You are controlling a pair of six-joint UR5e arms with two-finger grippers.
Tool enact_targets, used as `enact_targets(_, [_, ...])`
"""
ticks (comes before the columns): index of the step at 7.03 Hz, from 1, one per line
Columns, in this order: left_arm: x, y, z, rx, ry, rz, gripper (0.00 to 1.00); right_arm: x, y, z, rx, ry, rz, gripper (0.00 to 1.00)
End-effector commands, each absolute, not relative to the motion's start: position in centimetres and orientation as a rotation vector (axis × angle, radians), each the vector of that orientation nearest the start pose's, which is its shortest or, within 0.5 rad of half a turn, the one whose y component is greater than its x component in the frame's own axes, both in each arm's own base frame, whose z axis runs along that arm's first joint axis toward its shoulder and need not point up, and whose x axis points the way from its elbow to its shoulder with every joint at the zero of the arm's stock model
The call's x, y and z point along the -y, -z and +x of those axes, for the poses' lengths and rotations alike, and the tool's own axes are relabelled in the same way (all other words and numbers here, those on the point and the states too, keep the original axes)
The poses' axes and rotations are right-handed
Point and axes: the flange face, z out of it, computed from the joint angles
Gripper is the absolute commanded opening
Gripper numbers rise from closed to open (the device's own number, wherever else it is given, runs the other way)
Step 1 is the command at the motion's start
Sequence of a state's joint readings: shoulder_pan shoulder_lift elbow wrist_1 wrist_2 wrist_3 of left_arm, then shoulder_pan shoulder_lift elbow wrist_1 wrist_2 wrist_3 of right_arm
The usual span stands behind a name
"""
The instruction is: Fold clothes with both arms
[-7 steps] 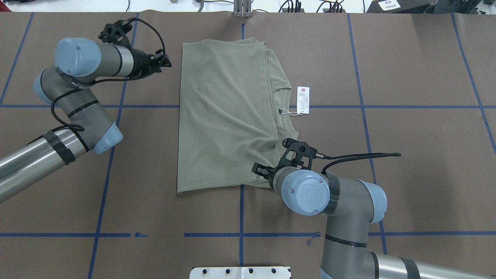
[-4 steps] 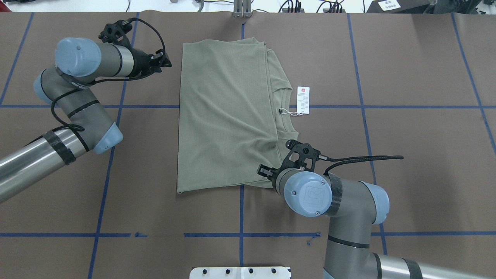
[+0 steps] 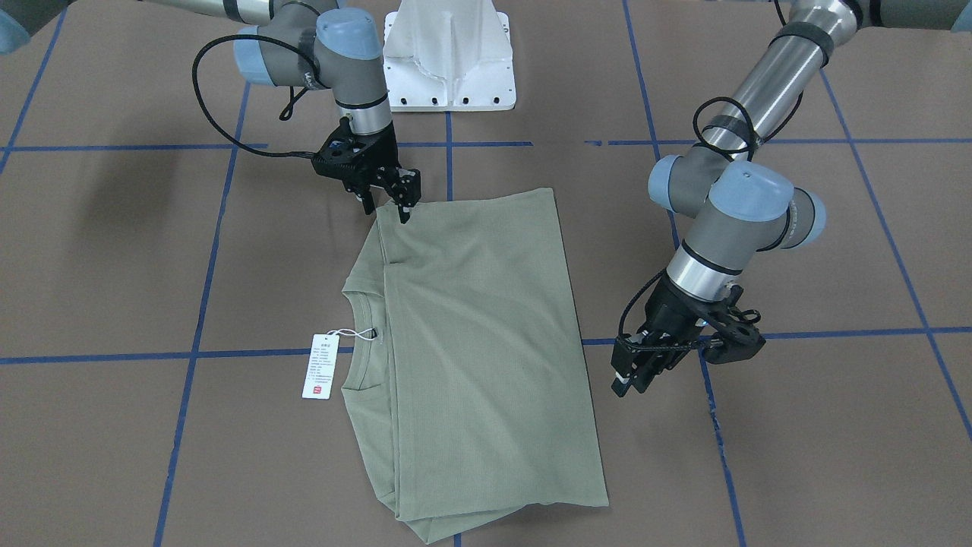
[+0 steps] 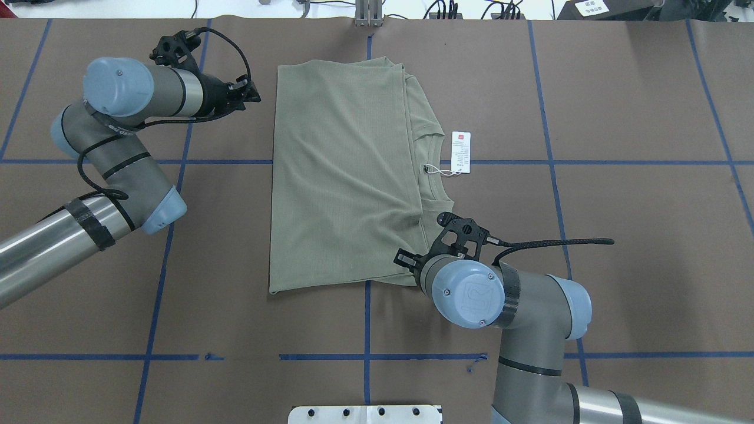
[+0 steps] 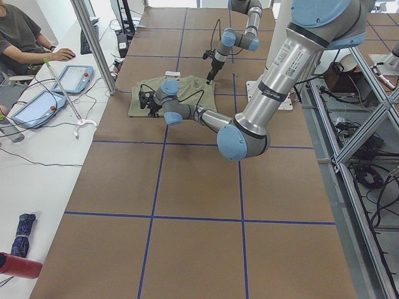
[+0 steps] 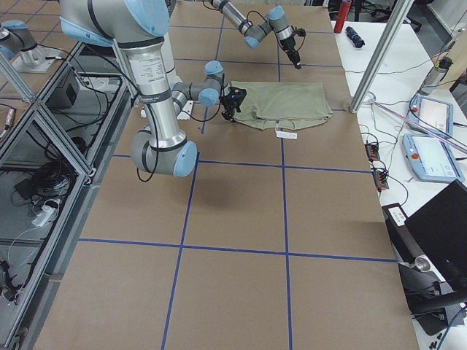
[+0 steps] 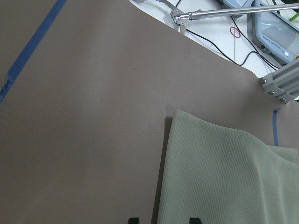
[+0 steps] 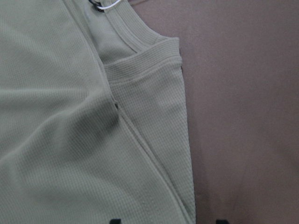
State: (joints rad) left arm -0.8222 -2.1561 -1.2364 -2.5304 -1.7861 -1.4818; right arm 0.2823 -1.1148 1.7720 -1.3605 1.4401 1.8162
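Overhead exterior view is showing the brown bench [image 4: 618, 247], crossed by blue tape lines [image 4: 589, 162], carrying the sage-green knit shirt [image 4: 341, 176] lying folded into a flat rectangle at its middle. Right hand [image 3: 389, 207] is hovering spread open at the shirt's corner nearest the robot. Left hand [image 3: 630, 378] is hanging released just beside the opposite edge. White paper tag [image 4: 461, 152] is lying beside the ribbed neckline [image 8: 128, 35].

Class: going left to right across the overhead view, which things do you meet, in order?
left gripper → sage-green shirt → white hang tag
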Motion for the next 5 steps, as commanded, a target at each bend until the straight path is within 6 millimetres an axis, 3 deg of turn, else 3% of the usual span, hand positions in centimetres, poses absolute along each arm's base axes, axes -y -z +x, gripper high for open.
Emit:
enact_targets(1, [61.9, -35.9, 42.21, -1.182, 0.509, 0.368, 0.47, 31.81, -29.58, -57.08, 0.869, -0.553, 0.142, 0.72])
enact_targets(2, [61.9, -35.9, 42.21, -1.182, 0.509, 0.368, 0.47, 31.82, -29.65, -57.12, 0.867, -0.554, 0.142, 0.59])
enact_targets(3, [61.9, -35.9, 42.21, -1.182, 0.51, 0.367, 0.47, 31.81, -29.84, -57.08, 0.864, -0.554, 0.142, 0.55])
enact_targets(4, [61.88, -36.02, 42.19, -1.18, 0.509, 0.367, 0.47, 31.83, -30.1, -57.13, 0.858, -0.554, 0.142, 0.44])
enact_targets(5, [61.89, -36.02, 42.18, -1.18, 0.51, 0.368, 0.47, 31.82, -29.98, -57.12, 0.858, -0.553, 0.142, 0.14])
